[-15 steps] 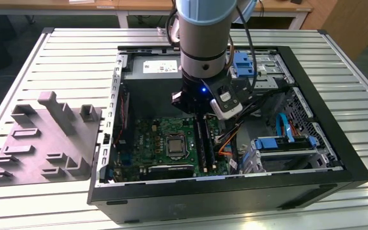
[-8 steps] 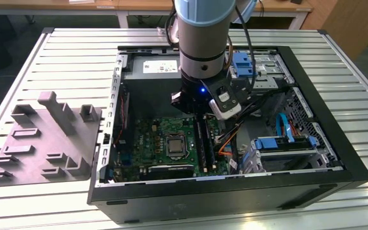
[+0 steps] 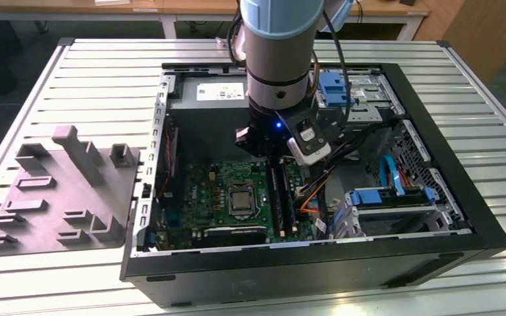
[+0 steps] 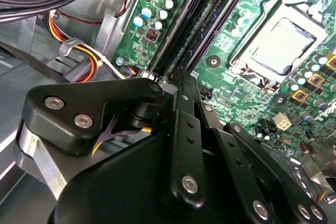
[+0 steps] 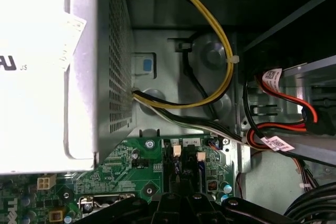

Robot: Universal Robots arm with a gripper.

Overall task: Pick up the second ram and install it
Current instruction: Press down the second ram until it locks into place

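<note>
Logging one arm, reaching down into an open case [image 3: 490, 237] that lies on a slatted table [image 3: 103, 72].

Item 1, ram [image 3: 277, 197]: I see a long, narrow, dark stick standing on edge on the board [image 3: 209, 191], just beside the socket [image 3: 239, 199] on the exterior view's right. Only its thin top edge faces me; I can make out no chips or label on it. In the second wrist view, dark strips run along the slots [image 4: 210, 24], away from the tool tip.

Item 2, gripper [image 3: 275, 157]: sits over the far end of the ram. In the second wrist view the gripper [image 4: 177, 77] has its jaws drawn narrow, tips together at the end of the slots. They do not pinch the stick; I cannot tell whether they rest on it.

Item 3, plate [image 3: 60, 197]: grey, moulded, on the table outside the case, at the exterior view's left, well apart from the arm.

Item 4, markings, first wrist view: a pale label [image 5: 68, 40] on the supply box [image 5: 31, 77], glare-washed; a white tag [image 5: 271, 75] on the red cable [image 5: 310, 109], print too small for me to read. A yellow cable [image 5: 220, 40] curves beside the box.
</note>
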